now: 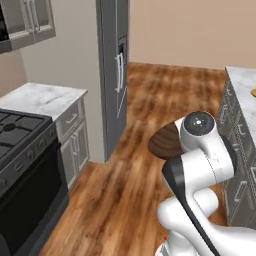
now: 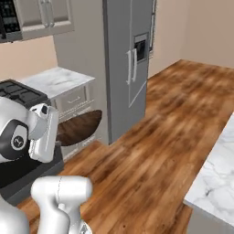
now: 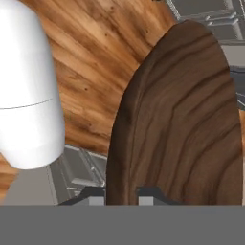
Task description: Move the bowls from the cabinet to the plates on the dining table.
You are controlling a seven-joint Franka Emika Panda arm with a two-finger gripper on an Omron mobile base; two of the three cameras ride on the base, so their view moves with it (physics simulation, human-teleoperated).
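One brown bowl (image 3: 182, 119) above open floor (image 1: 115, 195)

Even soft light, coarse blurry render, no glare.

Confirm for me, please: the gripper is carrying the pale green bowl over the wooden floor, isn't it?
Not quite: the gripper is carrying the dark brown wooden bowl, not the pale green one, as the hand view shows. It is indeed over the wooden floor.

One dark wooden bowl (image 3: 182, 119), one fridge (image 2: 125, 64), one stove (image 1: 22, 165), one marble table (image 2: 215, 178).
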